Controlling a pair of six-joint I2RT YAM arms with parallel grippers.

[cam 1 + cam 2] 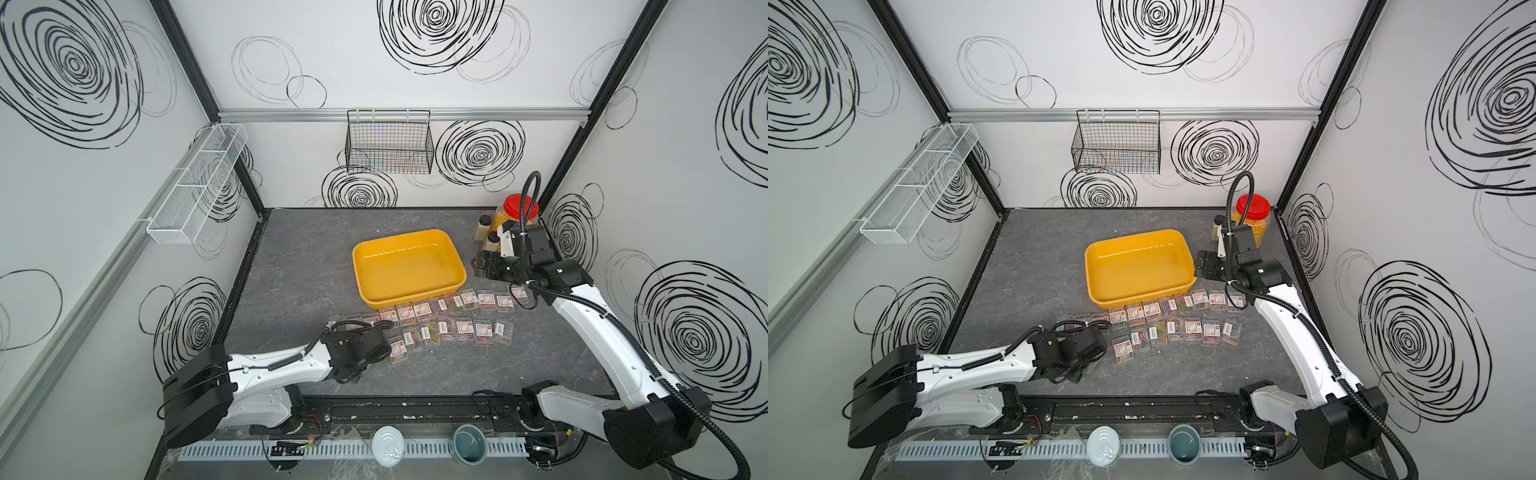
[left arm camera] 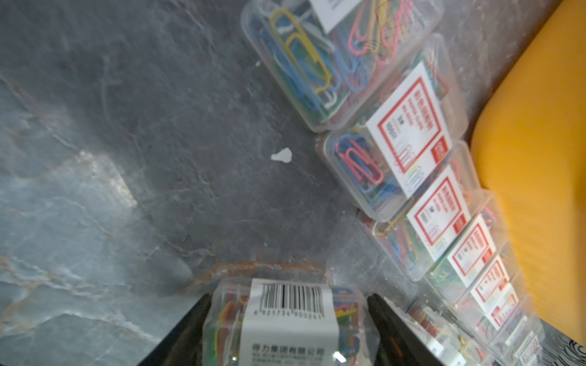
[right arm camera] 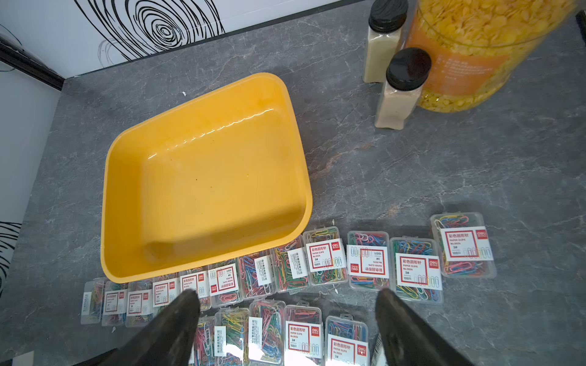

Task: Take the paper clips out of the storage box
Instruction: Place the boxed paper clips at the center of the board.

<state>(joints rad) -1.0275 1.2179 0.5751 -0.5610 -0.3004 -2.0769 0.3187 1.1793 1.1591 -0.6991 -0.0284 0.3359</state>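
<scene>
Grey slate table [image 1: 291,266], patterned walls all round. We are noting the box [image 1: 409,270] lying bare inside, just ahead of the right gripper [image 3: 287,294], which is hanging with jaws wide and nothing between them. Two rows of clip cases [image 1: 446,320] are lying on the table beneath and ahead of it, the farther row tight against the box's rim.

Our left gripper [image 2: 288,299] is clamping one case [image 2: 285,336] by its sides, barcode label facing the wrist camera, over bare table. We cannot tell whether it is touching down. A row of cases is running just beside one finger.

We are judging this the last case out. Risks we are watching:
- Setting it down too close could ride it onto that row and scatter cases.
- Slick plastic could slip in the pinch.
- Two bottles [image 3: 399,85] and a jar [image 3: 482,54] are standing close beyond the right gripper, where a careless swing could topple them.
</scene>
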